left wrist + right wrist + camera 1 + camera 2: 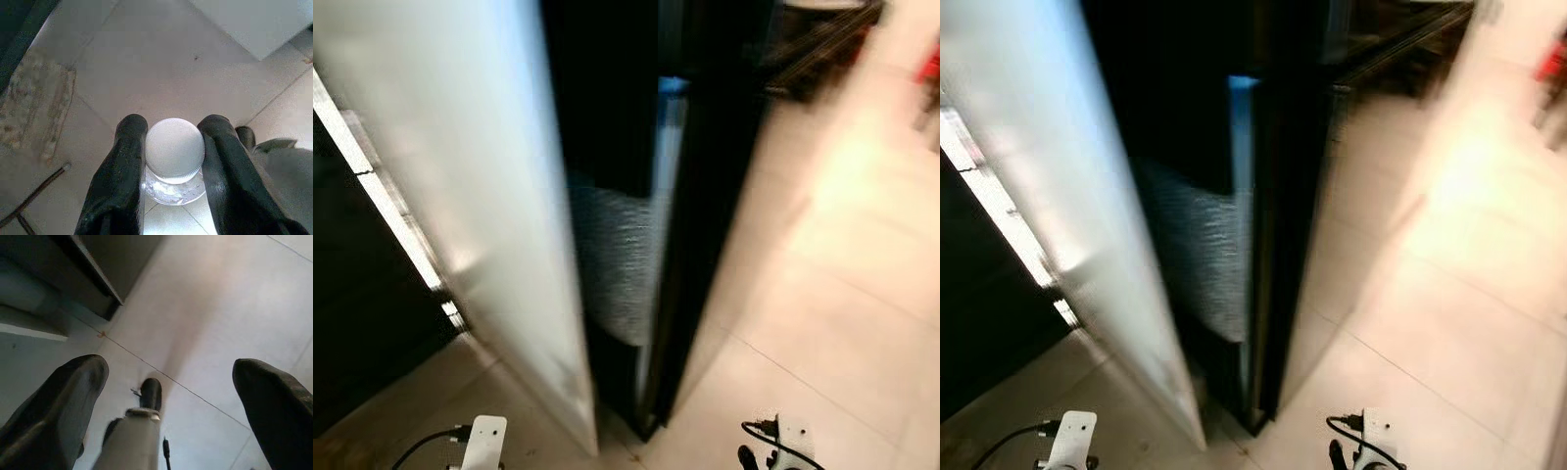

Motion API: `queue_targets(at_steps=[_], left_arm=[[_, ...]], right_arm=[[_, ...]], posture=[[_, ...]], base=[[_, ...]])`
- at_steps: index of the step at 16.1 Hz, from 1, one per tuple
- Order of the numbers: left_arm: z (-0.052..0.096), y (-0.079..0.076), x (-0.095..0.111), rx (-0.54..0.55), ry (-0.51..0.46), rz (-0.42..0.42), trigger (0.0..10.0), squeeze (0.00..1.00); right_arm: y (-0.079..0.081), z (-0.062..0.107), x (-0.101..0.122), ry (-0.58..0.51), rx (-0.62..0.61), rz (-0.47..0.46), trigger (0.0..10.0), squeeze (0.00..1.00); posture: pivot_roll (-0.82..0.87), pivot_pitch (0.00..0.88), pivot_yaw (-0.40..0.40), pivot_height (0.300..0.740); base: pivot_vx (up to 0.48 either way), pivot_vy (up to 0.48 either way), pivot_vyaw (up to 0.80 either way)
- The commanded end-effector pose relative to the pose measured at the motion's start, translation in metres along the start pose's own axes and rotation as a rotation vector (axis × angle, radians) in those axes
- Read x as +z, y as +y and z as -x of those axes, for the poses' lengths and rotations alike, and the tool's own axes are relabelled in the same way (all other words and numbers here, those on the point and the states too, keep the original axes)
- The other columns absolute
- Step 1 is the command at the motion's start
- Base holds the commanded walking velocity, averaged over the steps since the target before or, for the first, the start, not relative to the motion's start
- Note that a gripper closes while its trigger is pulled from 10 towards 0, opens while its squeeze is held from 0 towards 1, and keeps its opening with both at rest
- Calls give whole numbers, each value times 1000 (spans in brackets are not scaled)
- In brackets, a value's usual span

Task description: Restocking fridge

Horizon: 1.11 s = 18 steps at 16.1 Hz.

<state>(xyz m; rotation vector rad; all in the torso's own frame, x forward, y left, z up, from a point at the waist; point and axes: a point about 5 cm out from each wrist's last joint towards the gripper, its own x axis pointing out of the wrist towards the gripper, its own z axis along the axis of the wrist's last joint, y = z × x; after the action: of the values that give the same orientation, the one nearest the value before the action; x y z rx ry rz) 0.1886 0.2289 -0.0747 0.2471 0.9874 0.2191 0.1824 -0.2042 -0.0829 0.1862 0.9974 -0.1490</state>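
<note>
Jaws on our left gripper (168, 161) are closed tight around a clear plastic bottle with a round white ribbed cap (174, 149), one black finger on each side of the cap. We hold it low over the pale tiled floor (146, 63). Our right gripper (171, 396) hangs with its jaws spread wide and nothing between them. Ahead of us we see the tall black fridge (705, 196) with its big white door (470, 186) swung open. The head views are blurry.
</note>
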Motion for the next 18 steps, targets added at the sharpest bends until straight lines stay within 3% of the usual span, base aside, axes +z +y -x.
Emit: queue_targets(at_steps=[1,10,18], left_arm=[[0,6,-5,15,23,7,10000,0],[0,4,-5,11,22,15,10000,0],[0,4,-5,9,19,3,10000,0]], right_arm=[[3,0,1,-9,5,-8,10000,0],[2,-1,3,-25,-16,-18,10000,0],[2,0,3,-32,-26,-22,10000,0]], posture=[[90,4,-18,740],[88,10,-19,740],[85,9,-18,740]], base=[[0,300,0],[0,266,0],[0,0,0]])
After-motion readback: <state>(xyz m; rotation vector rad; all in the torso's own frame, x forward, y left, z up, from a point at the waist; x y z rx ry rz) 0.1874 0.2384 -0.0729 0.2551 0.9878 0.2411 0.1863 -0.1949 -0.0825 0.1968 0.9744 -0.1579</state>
